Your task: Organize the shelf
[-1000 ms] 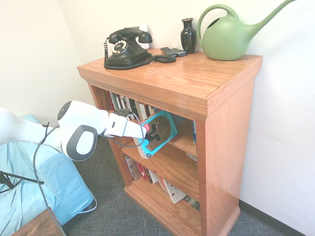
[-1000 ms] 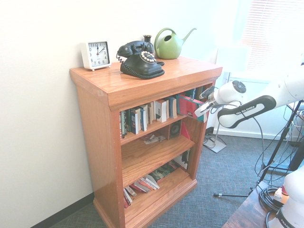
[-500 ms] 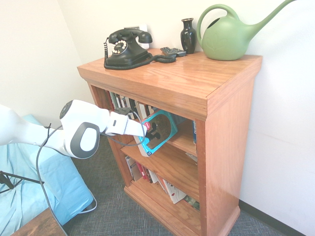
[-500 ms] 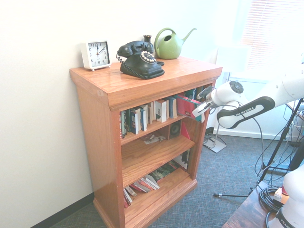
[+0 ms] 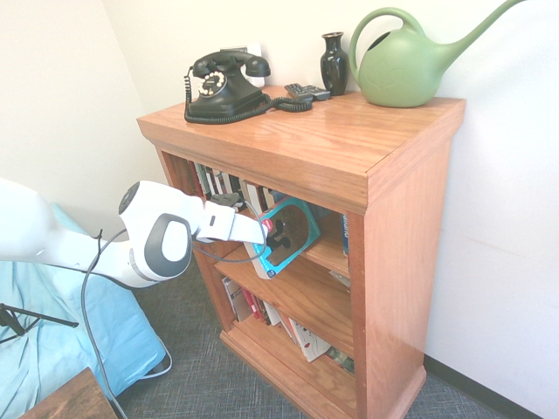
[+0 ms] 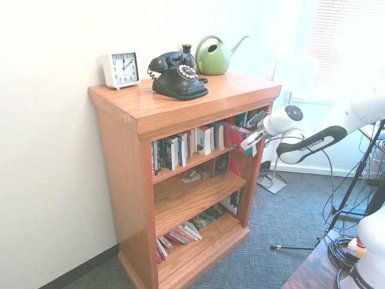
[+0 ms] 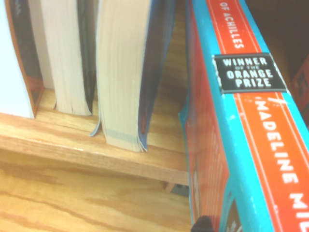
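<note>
1. Hand [image 5: 272, 237]: we find it at the open front of the shelf's top tier, tipped down and inward, its fingers pinched shut on the teal book.
2. Teal book [image 5: 286, 234]: teal-edged with an orange-red spine, held tilted. Its far part is inside the top tier and its near corner hangs out past the front edge. In the wrist view [image 7: 241, 121] the spine reads "Winner of the Orange Prize".
3. Shelf [image 5: 402, 218]: a reddish-brown wooden bookcase with three open tiers. It stands directly ahead of the hand, its thick top overhanging above.
4. Row of books [image 6: 186, 147]: standing upright in the top tier, beyond the hand and to one side of the held book. The wrist view shows a bare strip of board between the nearest paperback [image 7: 120, 72] and the held book.
5. On the shelf's top, above the hand: black telephone [image 5: 223, 83], dark vase [image 5: 334, 61], green watering can [image 5: 406, 61], white clock [image 6: 122, 68].
6. Lower tiers, below the hand: loose and leaning books [image 6: 180, 233].
7. Step in hand, as we judge it: inserting the held book into the top tier.
8. Next move, as we judge it: bring the book upright, slide it deeper beside the row, set its lower edge on the board, then release.
</note>
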Controlling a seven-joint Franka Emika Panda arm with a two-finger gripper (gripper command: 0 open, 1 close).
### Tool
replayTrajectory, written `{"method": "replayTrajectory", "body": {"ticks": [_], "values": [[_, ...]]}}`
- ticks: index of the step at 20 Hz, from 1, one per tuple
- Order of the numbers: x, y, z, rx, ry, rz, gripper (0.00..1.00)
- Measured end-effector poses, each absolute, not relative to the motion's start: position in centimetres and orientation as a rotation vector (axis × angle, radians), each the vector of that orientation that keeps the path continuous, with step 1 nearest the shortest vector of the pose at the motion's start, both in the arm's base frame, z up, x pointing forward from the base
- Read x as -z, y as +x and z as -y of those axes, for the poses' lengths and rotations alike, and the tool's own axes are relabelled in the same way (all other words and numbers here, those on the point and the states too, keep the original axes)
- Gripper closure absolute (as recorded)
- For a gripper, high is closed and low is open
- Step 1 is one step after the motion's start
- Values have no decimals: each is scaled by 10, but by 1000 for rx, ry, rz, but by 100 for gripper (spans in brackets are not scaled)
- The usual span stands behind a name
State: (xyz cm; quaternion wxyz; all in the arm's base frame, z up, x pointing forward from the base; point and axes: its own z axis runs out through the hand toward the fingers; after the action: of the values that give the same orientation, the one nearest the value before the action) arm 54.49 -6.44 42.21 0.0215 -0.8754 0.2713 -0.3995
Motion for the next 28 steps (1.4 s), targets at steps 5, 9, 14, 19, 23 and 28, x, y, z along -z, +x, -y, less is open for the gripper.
{"method": "replayTrajectory", "body": {"ticks": [5, 9, 14, 19, 23, 28], "values": [[-417, 556, 64, 1264, -2695, -841, 100], [-410, 569, 58, 1269, -2675, -837, 100], [-408, 585, 49, 1275, -2638, -855, 100], [-410, 598, 51, 1280, -2600, -880, 100], [-413, 605, 54, 1290, -2582, -890, 100], [-413, 609, 53, 1292, -2577, -889, 0]]}}
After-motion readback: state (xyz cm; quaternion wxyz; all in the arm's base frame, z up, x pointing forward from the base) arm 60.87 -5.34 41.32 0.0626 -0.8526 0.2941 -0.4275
